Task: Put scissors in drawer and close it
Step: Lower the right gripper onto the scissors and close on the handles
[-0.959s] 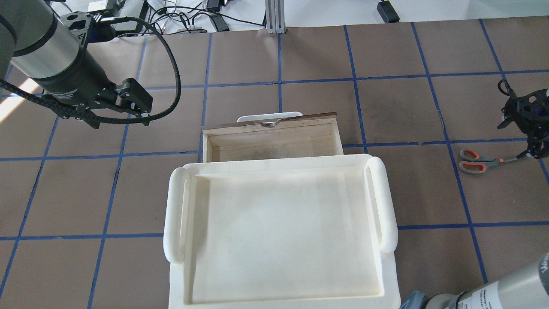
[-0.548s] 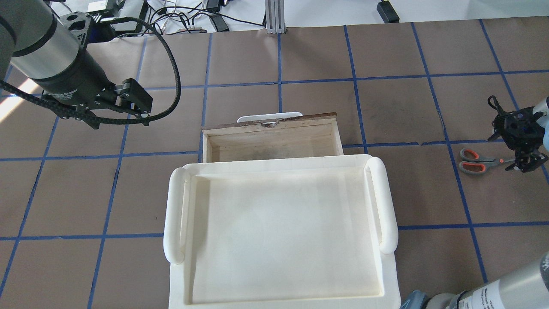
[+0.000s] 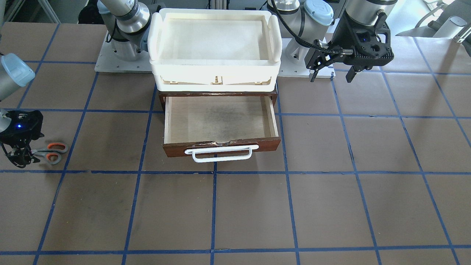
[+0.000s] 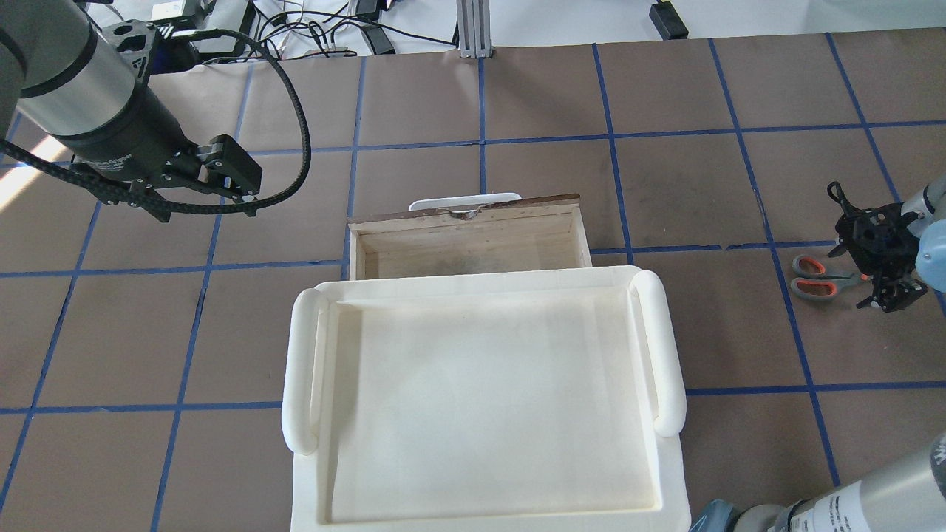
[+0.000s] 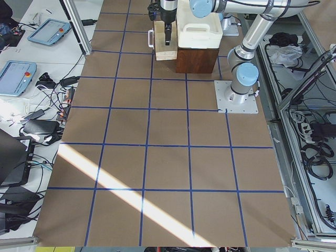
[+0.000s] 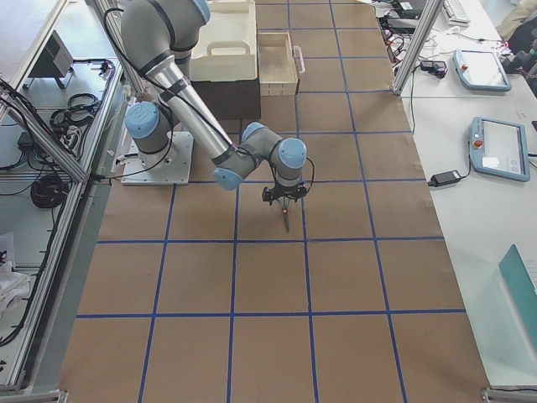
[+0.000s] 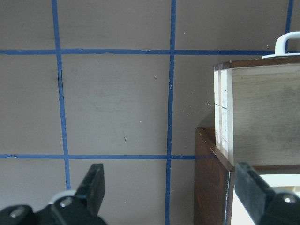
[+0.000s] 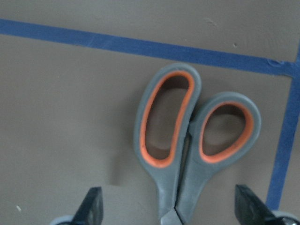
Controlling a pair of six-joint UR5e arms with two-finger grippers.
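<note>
We see a brown table (image 3: 331, 206) w/ blue tape grid, and a white desk (image 5: 29, 51) w/ pendants (image 5: 16, 76) alongside. Scissors (image 8: 187, 136) lie flat on the table, well apart from the open drawer (image 3: 265, 142). Right gripper (image 8: 168, 211) is spread wide over them. Left gripper (image 7: 171, 197) is wide too, beside the drawer.

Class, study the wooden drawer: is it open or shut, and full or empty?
Open and empty: the drawer sticks out from under the cream tray, bare plywood floor showing; the scissors lie on the table.

Grippers, pair, both with jaws parted.
Entries: left gripper (image 3: 332, 75) held high, fingers wide; right gripper (image 4: 896, 295) low, pointing straight down.
</note>
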